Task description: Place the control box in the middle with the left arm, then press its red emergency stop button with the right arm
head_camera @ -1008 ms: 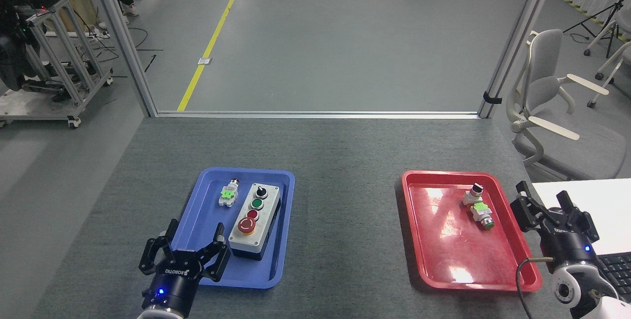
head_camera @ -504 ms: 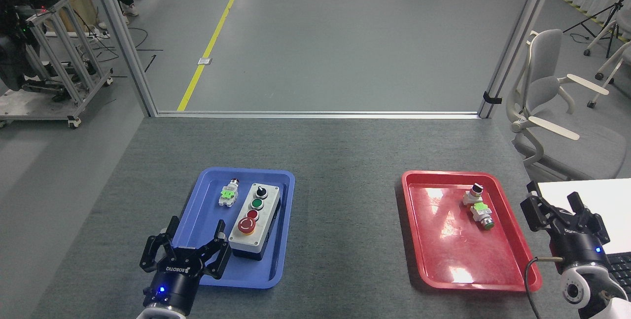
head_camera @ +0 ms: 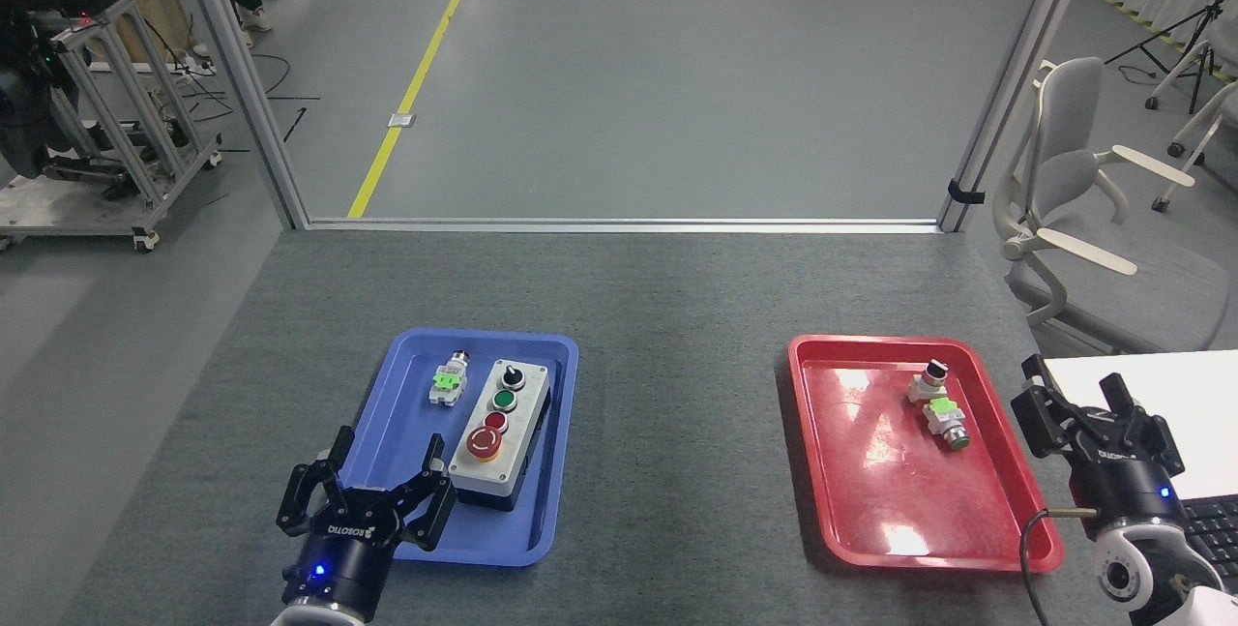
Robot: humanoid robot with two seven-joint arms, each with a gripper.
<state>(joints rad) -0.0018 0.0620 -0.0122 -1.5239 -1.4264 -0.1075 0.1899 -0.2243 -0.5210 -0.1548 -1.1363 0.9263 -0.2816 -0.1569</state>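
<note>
Control box [head_camera: 503, 435] in blue tray [head_camera: 397, 384]

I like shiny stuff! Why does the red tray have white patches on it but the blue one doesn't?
In the head view, the red tray has white patches because lamps above bounce off its glossy floor; the brightest sit near its far-left corner and near edge. The blue tray shows only a faint sheen. The control box stays sharp and glare-free.
</note>
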